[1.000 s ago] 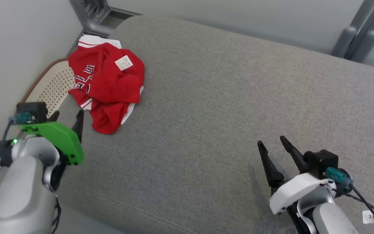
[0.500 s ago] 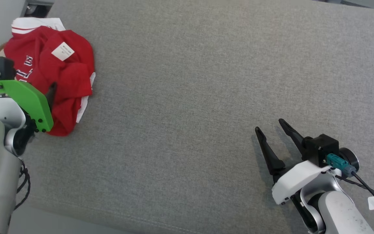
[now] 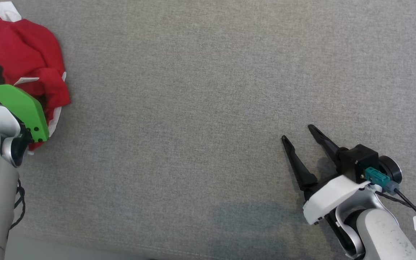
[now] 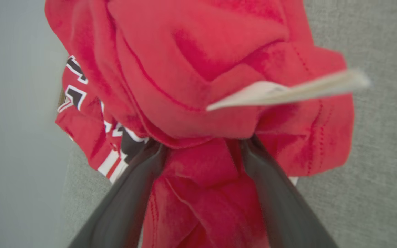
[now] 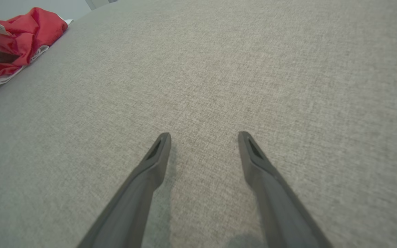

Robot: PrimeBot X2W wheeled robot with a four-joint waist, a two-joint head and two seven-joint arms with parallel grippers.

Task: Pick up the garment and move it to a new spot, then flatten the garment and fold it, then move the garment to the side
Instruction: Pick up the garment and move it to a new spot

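A: Where do we have the garment point(image 3: 24, 54)?
B: It lies crumpled at the far left of the grey cushion point(image 3: 193, 108). It is red with white trim, and a white tag point(image 4: 288, 91) sticks out of its folds.
A: And our left gripper point(image 4: 203, 151)?
B: We have it pushed into the garment. The fingers point(image 4: 133, 186) stand spread wide and unclenched, with a bunch of red cloth between them, and a fold hides their tips.
A: Our right gripper point(image 3: 297, 132)?
B: It is spread wide too, with bare cushion between the fingers. We see it at the lower right of the head view, well apart from the garment.
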